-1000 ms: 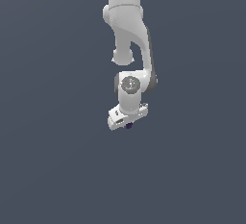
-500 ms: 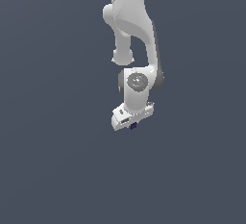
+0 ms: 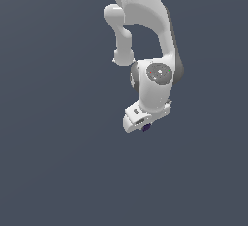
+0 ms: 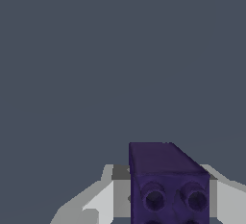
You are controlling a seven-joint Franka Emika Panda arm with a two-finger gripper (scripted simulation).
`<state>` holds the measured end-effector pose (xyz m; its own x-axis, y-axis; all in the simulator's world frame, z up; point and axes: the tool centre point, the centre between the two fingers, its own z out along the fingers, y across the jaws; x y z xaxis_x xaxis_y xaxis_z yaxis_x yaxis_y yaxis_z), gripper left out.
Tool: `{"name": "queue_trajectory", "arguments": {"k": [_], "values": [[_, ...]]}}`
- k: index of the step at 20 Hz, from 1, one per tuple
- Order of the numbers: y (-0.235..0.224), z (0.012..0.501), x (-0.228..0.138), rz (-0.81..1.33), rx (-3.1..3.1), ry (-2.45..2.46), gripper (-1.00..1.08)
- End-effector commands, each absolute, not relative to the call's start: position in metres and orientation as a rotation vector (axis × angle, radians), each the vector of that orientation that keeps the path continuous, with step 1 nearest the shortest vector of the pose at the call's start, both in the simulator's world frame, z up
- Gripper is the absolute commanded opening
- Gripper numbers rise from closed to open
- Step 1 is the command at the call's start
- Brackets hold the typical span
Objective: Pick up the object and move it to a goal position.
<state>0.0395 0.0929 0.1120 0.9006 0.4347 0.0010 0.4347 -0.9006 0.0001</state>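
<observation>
Flat slate-grey fills the exterior view's left all the way to the edge, with nothing standing in it, and the same plain grey runs below me and on to the exterior view's right edge; I see no rim, wall or desk line anywhere. My arm (image 3: pixel 145 36) comes down from the top edge, a little to the exterior view's right of the middle, white with grey joint caps. My hand (image 3: pixel 140 123) hangs at its lower end, tilted, with open grey on every side of it. The object (image 3: pixel 146 127) peeps out under the hand as a small dark purple-navy speck. In the wrist view the object (image 4: pixel 166 184) is a dark purple block with a flat top and two round sockets in the face toward the camera, sitting between my pale fingers (image 4: pixel 98 204), which pinch it on both sides. I can read no writing or label on it or on the arm
</observation>
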Motion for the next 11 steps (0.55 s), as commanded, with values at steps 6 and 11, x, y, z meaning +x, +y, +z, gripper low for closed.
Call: {"name": "queue_trajectory", "arguments": {"k": [6, 11], "values": [[0.112, 0.138, 0.055, 0.0, -3.063, -0.699, -1.0], [0.115, 0.142, 0.058, 0.0, -3.063, -0.699, -1.0]]}}
